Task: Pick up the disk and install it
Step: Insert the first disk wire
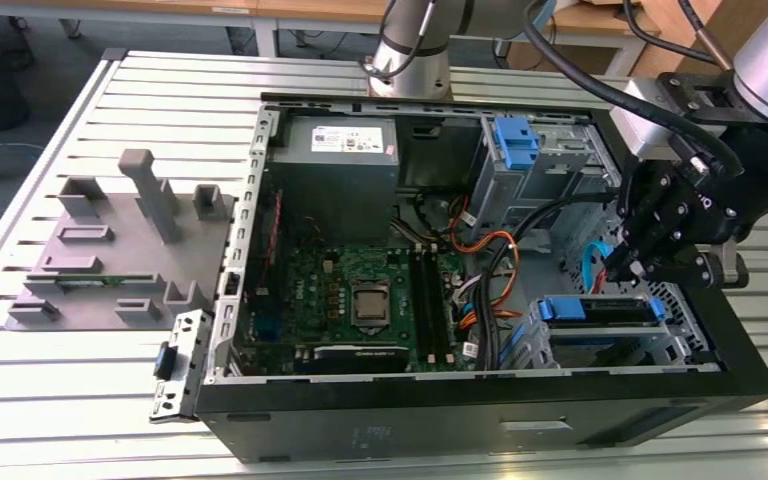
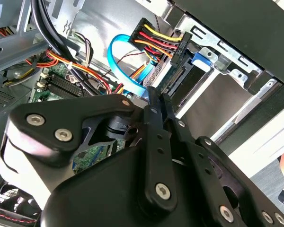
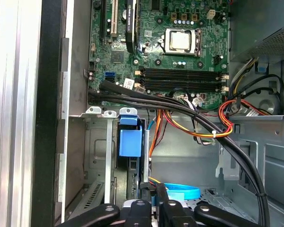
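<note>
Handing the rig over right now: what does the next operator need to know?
Gripper: shut, nothing seen between its fingers, just above the drive bay at the exterior view's right.
Disk: appears to sit in that bay, with its blue carrier edge showing.
Done: the disk looks picked up and slotted in.
Left: these views cannot confirm that it is fully seated.

Green motherboard (image 1: 357,290), black case (image 1: 491,420), blue carrier (image 3: 130,142), grey ribbed table (image 1: 64,400)

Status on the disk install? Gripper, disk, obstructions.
Gripper shut, nothing seen held. Disk sits in the drive bay just below the gripper, not gripped. Blue cable and power connector crowd the fingertips.
</note>
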Controlling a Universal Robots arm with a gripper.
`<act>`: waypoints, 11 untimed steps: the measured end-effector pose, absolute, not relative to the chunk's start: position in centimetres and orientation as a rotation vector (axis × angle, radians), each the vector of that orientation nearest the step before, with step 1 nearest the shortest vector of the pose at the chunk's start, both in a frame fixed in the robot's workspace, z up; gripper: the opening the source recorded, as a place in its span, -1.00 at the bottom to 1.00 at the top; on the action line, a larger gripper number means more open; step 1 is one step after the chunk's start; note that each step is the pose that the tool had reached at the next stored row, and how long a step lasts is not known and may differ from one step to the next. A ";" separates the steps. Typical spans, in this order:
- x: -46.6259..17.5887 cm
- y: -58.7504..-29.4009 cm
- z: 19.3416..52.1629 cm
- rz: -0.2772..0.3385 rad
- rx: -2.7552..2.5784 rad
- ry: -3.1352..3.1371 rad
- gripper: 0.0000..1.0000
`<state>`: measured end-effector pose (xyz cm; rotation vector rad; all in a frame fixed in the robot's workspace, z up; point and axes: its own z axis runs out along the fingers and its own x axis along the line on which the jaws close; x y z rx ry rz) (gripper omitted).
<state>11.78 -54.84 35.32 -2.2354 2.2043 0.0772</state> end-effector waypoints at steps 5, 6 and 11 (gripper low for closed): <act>11.8 -55.0 35.3 0.077 -2.235 2.204 -0.68; 11.8 -55.1 35.3 0.077 -2.235 2.204 -0.68; 11.8 -55.5 35.1 0.077 -2.235 2.204 -0.68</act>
